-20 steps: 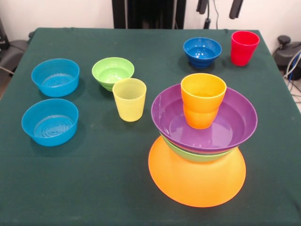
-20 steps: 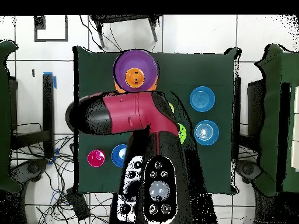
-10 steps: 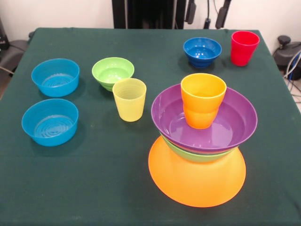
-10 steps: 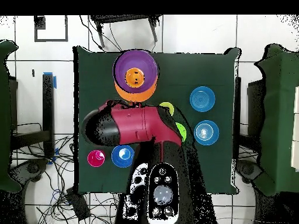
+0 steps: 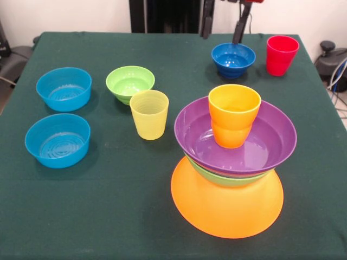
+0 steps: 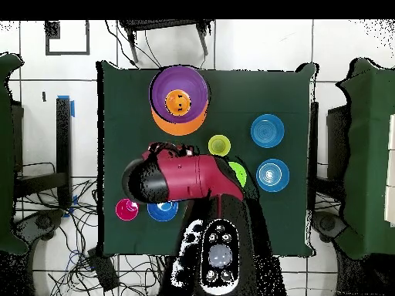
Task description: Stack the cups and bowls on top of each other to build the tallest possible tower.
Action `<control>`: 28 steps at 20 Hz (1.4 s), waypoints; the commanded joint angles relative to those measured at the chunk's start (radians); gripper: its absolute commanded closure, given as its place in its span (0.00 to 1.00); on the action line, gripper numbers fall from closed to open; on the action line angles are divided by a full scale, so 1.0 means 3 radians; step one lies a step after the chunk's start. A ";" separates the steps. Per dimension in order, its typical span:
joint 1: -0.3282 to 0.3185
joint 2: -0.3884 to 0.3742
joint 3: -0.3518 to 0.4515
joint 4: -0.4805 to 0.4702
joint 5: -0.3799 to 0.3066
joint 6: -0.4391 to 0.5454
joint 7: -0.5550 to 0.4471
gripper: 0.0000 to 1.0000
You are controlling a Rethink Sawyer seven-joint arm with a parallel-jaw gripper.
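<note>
The tool point(image 5: 221, 24), its two fingers apart and empty, hung well above the small dark blue bowl point(image 5: 233, 59) beside the red cup point(image 5: 281, 54); the bowl looked light, stiff, slick plastic, best pinched at its rim.

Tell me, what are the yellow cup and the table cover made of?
The yellow cup looks like thin translucent plastic: ribbed sides, light glowing through its wall. The table cover looks like dark green cloth, matte and without shine, probably felt, though the weave is too fine to tell.
</note>
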 commanded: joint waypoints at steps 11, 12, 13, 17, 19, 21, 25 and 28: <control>0.0268 0.0702 -0.0213 0.0604 0.0095 -0.0956 0.0748 0.00; 0.0294 0.0738 -0.0235 0.0624 0.0133 -0.1001 0.0775 0.00; 0.0308 0.0771 -0.0242 0.0644 0.0170 -0.1047 0.0794 0.00; 0.0447 0.0833 -0.0318 0.0697 0.0344 -0.1104 0.0863 0.00; 0.0503 0.0854 -0.0339 0.0732 0.0425 -0.1137 0.0880 0.00; 0.0550 0.0890 -0.0377 0.0752 0.0502 -0.1178 0.0894 0.00; 0.0555 0.0993 -0.0383 0.0794 0.0631 -0.1254 0.0938 0.00; 0.0685 0.1035 -0.0465 0.0816 0.0746 -0.1283 0.1036 0.00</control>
